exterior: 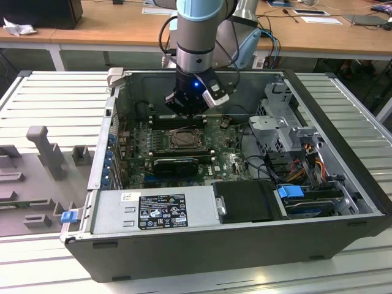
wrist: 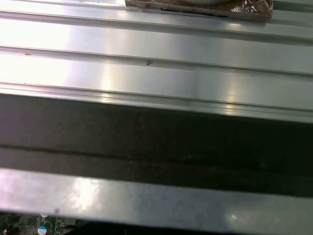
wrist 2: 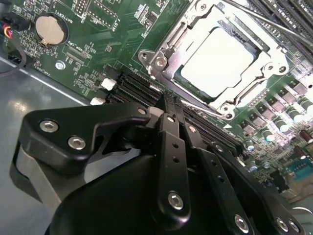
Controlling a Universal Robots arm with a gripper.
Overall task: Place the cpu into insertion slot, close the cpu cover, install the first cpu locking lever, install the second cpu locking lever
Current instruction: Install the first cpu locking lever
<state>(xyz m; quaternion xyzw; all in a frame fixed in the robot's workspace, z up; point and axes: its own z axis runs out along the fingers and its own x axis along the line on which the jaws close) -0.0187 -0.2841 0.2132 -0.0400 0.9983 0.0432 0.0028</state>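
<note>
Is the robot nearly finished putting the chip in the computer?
The cpu is seated and the cpu cover lies flat around it. The gripper, shut, is at a thin lever rod beside the cover. Whether either lever is locked, I cannot tell.

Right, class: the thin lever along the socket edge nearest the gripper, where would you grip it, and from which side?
The lever is a thin rod lying low against the cover. Probably pinch across its hooked end, coming from above, since the frame beside it seems to block a sideways approach.
</note>
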